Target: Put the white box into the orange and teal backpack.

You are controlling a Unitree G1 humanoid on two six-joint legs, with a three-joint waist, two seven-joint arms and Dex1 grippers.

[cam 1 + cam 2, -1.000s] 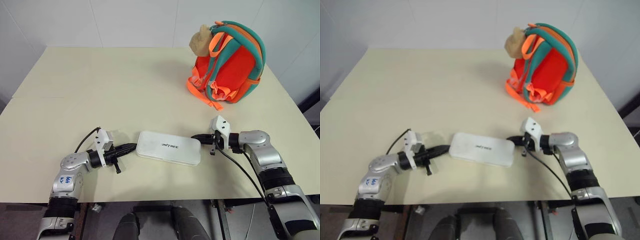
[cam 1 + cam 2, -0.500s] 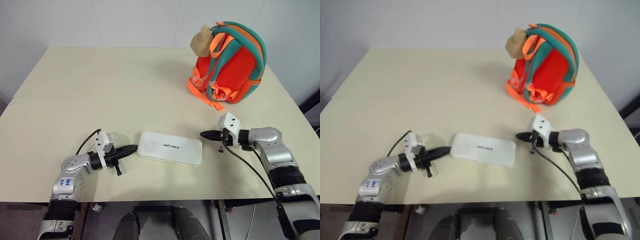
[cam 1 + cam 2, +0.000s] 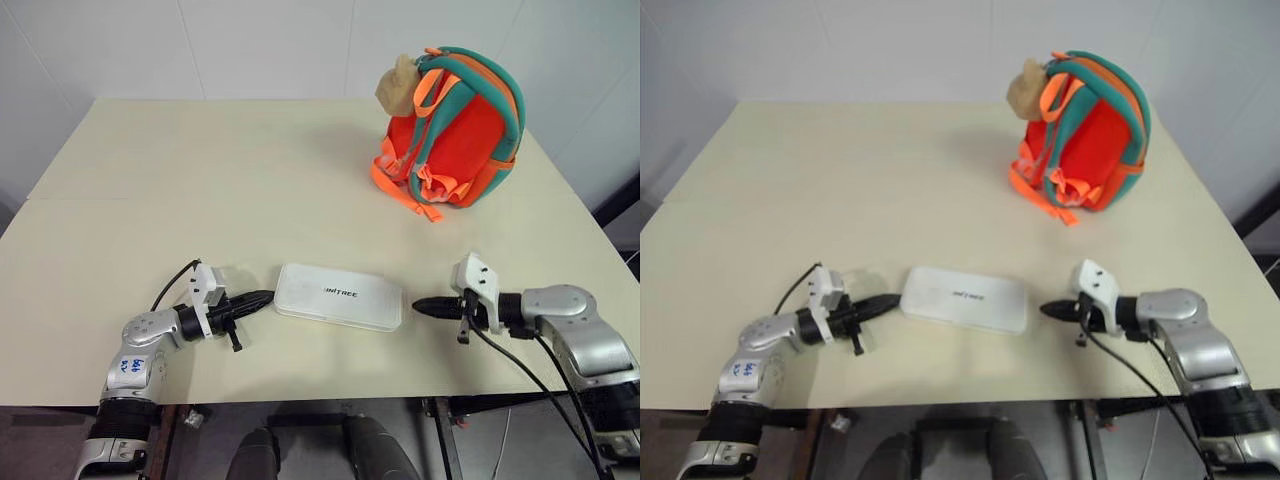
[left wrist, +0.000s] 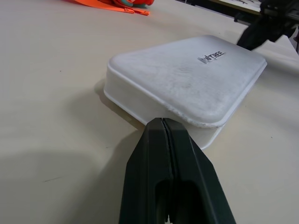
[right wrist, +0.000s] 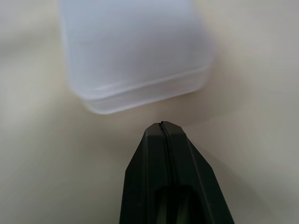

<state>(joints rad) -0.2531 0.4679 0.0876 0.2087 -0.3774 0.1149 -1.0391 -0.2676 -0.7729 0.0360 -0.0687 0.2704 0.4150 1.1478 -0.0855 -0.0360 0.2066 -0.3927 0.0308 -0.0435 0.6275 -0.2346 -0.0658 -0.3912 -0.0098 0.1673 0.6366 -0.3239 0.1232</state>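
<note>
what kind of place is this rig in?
Likely a lab or test room: a bare cream table against plain white walls, with just a white box and a backpack set out.

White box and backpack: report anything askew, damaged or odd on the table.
Nothing stands out. The white box lies flat and intact on the table; the orange and teal backpack stands upright at the far right, nothing spilled.

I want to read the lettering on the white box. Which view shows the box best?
The left wrist view: the white box shows close up, lid and dark lettering sharp, behind the shut left gripper. Both eye views show it whole but small, flat on the table. The right wrist view shows one blurred end.
</note>
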